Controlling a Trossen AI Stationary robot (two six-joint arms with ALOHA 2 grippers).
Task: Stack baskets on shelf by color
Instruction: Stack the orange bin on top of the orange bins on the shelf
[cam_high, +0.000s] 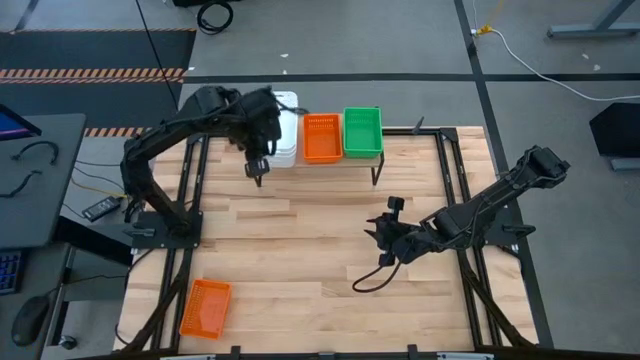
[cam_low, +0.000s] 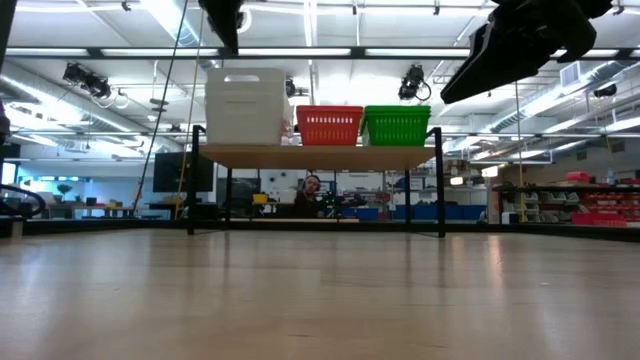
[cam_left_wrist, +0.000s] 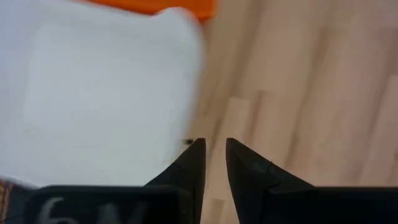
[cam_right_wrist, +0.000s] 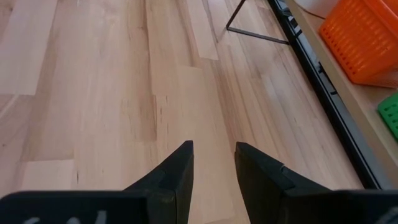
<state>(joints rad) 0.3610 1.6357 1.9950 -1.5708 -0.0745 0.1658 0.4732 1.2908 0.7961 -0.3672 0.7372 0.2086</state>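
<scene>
On the shelf (cam_low: 315, 156) at the table's far edge stand a white basket stack (cam_high: 286, 140), orange baskets (cam_high: 322, 137) and green baskets (cam_high: 362, 131), side by side on their bottoms. Another orange basket (cam_high: 205, 307) lies on the table near its near left corner. My left gripper (cam_high: 258, 166) hovers just off the white stack's near side, above the tabletop, narrowly open and empty; its wrist view shows the white basket (cam_left_wrist: 93, 93) beside the fingers. My right gripper (cam_high: 385, 235) hangs over the table's middle right, open and empty.
The shelf's thin black legs (cam_right_wrist: 258, 34) stand on the table beyond my right gripper. A black frame rail (cam_high: 455, 170) runs along the table's right side. Bare wood lies between the arms (cam_high: 300, 240). A person (cam_low: 312, 190) sits in the room beyond the shelf.
</scene>
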